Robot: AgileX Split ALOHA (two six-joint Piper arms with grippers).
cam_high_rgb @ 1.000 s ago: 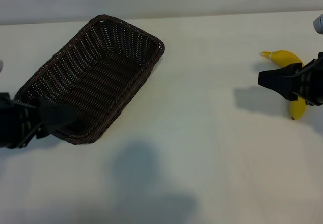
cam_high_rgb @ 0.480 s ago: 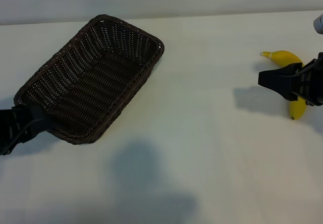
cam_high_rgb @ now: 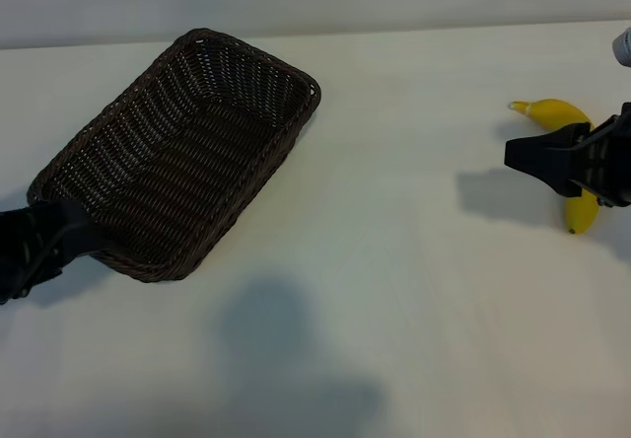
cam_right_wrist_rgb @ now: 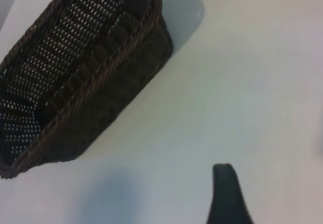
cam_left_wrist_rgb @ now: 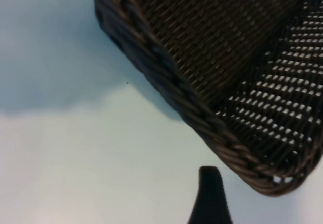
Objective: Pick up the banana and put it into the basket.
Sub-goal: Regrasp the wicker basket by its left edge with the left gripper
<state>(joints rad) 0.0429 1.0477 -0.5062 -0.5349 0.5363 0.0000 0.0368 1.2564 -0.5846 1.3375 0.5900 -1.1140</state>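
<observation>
Barely started; banana [cam_high_rgb: 558, 114] lying on the table [cam_high_rgb: 394, 260] at far right of the frame, basket [cam_high_rgb: 187, 152] empty at upper left; right gripper [cam_high_rgb: 537, 157] over the banana, probably open, nothing held; left gripper [cam_high_rgb: 61, 233] open by the basket's near corner; pickup and drop both left.

The basket [cam_high_rgb: 187, 152] is dark brown wicker, its weave running in fine ribbed rows with a braided rim; pale glints show through the gaps in its sides. The banana [cam_high_rgb: 562, 114] is bright yellow with a paler stem tip. Both grippers are black, and the table [cam_high_rgb: 414, 290] is plain off-white
</observation>
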